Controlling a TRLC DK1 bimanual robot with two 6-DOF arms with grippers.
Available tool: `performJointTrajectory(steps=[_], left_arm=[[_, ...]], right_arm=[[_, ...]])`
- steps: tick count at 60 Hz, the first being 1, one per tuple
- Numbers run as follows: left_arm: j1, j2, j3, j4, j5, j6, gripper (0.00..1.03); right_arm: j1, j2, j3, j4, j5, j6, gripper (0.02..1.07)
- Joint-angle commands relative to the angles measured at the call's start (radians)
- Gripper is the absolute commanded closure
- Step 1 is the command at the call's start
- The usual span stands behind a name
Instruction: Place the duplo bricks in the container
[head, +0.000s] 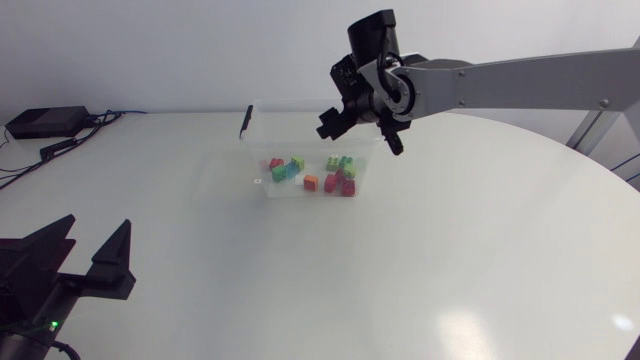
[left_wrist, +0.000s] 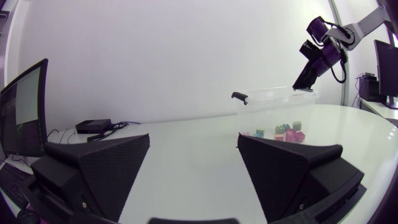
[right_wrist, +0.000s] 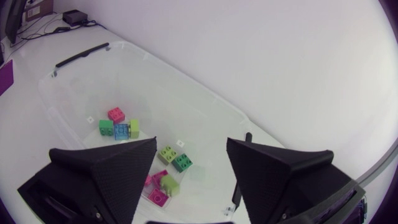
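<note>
Looking down, head view: the right claw (head: 360, 137), fingers apart and empty, hangs above the clear container (head: 258, 140); the bricks (head: 312, 173) lie inside it. The left claw (head: 97, 228), also spread and empty, sits well apart at the near edge. A black box (head: 45, 122) with cables lies far left.

Left wrist view: the container stands ahead of the claw, across the table.

Right wrist view: the bricks lie under the spread fingers, with a black handle (right_wrist: 81, 55) on the far rim.
</note>
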Motion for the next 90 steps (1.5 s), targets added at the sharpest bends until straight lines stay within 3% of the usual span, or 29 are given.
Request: performJointTrajectory(steps=[1,7,19,28,37,48,72,90], left_arm=[[0.002,-0.01,-0.018,-0.003,0.004,0.015,0.04],[0.002,-0.01,-0.018,-0.003,0.004,0.015,0.04],[0.002,-0.01,-0.018,-0.003,0.004,0.015,0.04],[0.002,-0.01,-0.018,-0.003,0.004,0.015,0.04],[0.002,-0.01,-0.018,-0.003,0.004,0.015,0.04],[0.003,-0.01,-0.018,-0.003,0.004,0.015,0.04],[0.007,-0.01,-0.018,-0.003,0.004,0.015,0.04],[0.007,-0.01,-0.018,-0.003,0.004,0.015,0.04]], right_arm=[[-0.007,-0.068,-0.012,0.008,0.008,0.037,0.06],[-0.011,-0.141,-0.032,0.008,0.018,0.057,0.06],[-0.021,-0.278,-0.006,-0.112,0.167,0.064,0.06],[-0.108,-0.39,-0.01,-0.201,0.244,0.061,0.06],[-0.192,-0.529,-0.093,-0.207,0.295,0.05,0.06],[-0.303,-0.721,-0.242,-0.213,0.319,0.032,0.06],[-0.333,-1.098,-0.521,-0.241,0.368,0.029,0.06],[-0.386,-1.321,-0.582,-0.402,0.377,0.101,0.06]])
